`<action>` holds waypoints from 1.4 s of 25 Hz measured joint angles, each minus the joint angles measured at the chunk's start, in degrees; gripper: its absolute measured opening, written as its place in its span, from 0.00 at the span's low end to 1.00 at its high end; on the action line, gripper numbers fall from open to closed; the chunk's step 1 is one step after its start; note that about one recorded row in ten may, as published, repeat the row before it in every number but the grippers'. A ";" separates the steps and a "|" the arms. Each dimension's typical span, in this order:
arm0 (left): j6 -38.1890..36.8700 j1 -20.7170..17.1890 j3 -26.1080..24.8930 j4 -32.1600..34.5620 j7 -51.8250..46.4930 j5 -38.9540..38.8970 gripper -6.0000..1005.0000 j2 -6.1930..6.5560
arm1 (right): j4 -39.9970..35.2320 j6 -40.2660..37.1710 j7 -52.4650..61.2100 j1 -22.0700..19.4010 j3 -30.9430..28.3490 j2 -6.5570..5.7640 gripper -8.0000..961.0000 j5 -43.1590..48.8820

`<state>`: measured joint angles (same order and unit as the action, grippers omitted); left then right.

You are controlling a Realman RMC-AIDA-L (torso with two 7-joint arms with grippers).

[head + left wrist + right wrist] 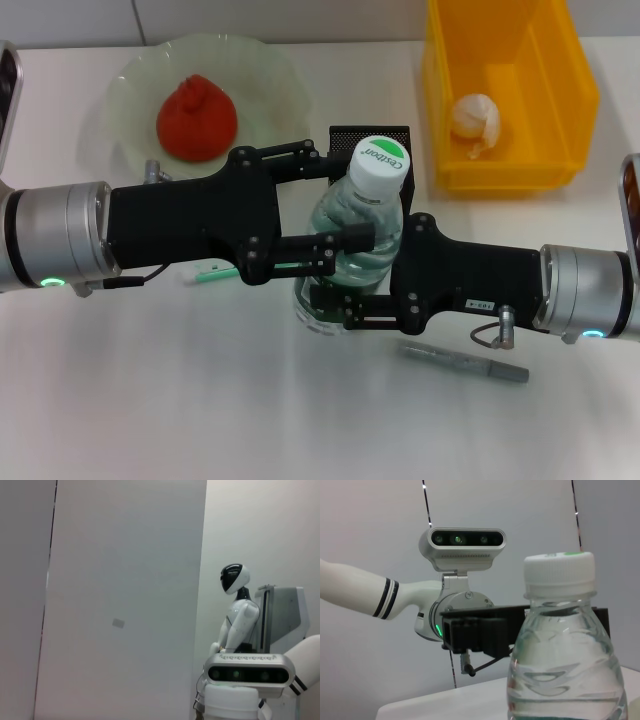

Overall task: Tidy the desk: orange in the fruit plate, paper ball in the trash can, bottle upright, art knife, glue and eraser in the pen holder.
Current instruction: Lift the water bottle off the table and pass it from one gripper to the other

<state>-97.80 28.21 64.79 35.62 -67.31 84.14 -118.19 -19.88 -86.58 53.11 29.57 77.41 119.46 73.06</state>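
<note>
A clear water bottle [352,225] with a white cap is held upright above mid-table; it also fills the right wrist view [565,650]. My right gripper [330,308] comes in from the right and is shut on the bottle's lower body. From the left, my left gripper [350,200] stands open, one finger on either side of the bottle's upper part. The orange [197,118] lies in the pale green fruit plate [275,75]. In the yellow trash can [575,100] rests the paper ball [474,122]. A grey art knife [465,362] lies near the front. The black mesh pen holder [345,135] shows behind the bottle.
A small green item [215,272] lies under my left arm. The left wrist view shows a wall, another robot [235,615] far off, and up close the bottle's white cap and my right arm's camera.
</note>
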 joint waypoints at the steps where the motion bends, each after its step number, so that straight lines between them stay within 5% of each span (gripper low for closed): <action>1: 0.12 0.07 -0.05 0.16 -0.01 0.27 0.72 0.02 | -0.12 0.00 0.04 0.00 0.01 0.00 0.80 0.00; 35: 6.87 2.67 0.21 1.39 -8.44 0.65 0.67 -0.20 | -3.50 3.67 3.81 1.48 0.82 -0.11 0.79 2.94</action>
<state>-90.93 30.88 65.01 37.01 -75.75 84.79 -118.39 -23.38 -82.91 56.92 31.05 78.22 119.35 76.00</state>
